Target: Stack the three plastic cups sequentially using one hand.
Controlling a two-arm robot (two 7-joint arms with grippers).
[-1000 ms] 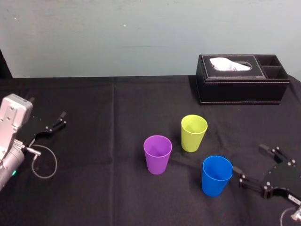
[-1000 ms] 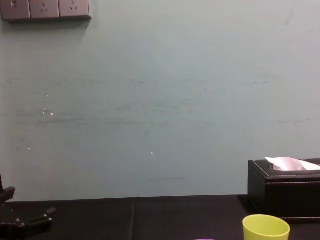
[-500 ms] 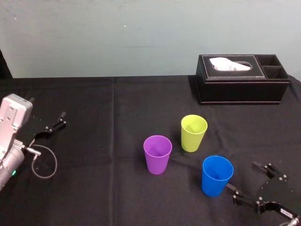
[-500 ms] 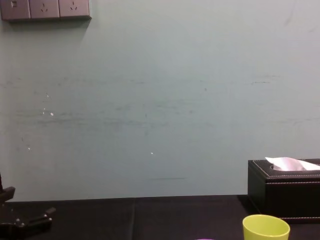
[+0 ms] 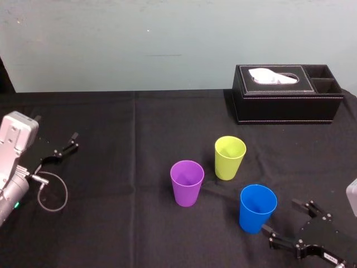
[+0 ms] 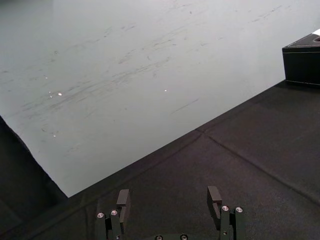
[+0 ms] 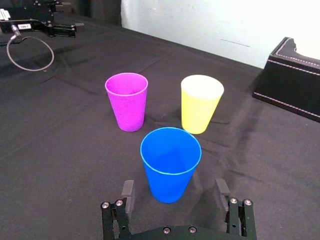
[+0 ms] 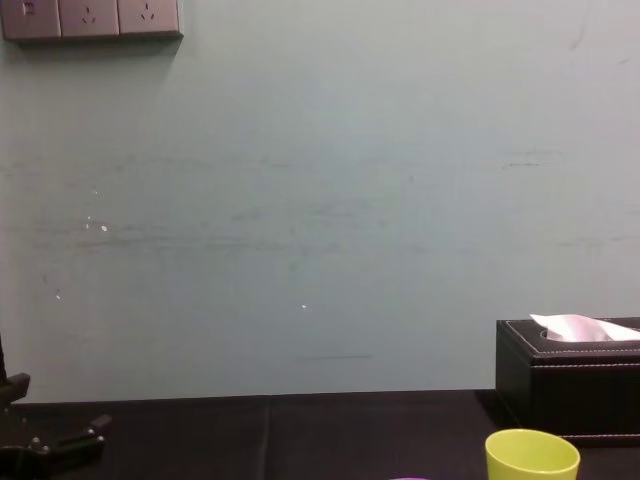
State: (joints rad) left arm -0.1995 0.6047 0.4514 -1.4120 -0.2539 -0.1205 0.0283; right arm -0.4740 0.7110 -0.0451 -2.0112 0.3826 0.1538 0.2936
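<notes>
On a table under a black cloth [image 5: 111, 167] stand three small round plastic cups, all upright with their mouths up and none inside another. The purple plastic cup [image 5: 187, 183] [image 7: 127, 101] is farthest left. The lime yellow-green plastic cup [image 5: 230, 158] [image 7: 201, 103] is just to its right and a little farther back. The blue plastic cup [image 5: 257, 207] [image 7: 170, 165] is nearest and farthest right. The three sit close together but apart. The black right gripper [image 5: 281, 216] [image 7: 175, 187] is low over the cloth at the near right, just beside the blue cup on its right. Its fingers are spread wide and hold nothing. In the right wrist view the blue cup lines up with the gap between them. Whether the nearer finger touches the cup's base cannot be told. The black left gripper [image 5: 73, 140] [image 6: 169, 195] is held above the far left edge of the table on its grey-white arm [image 5: 14, 145], well away from the cups. Its fingers are also parted and empty, and a thin cable loop [image 5: 53, 192] lies on the cloth beside it. At the far right, near the pale wall [image 5: 139, 39], sits a black rectangular tissue box [image 5: 287, 100] [image 8: 570, 385] with a white tissue [image 5: 272, 76] showing at its top.
</notes>
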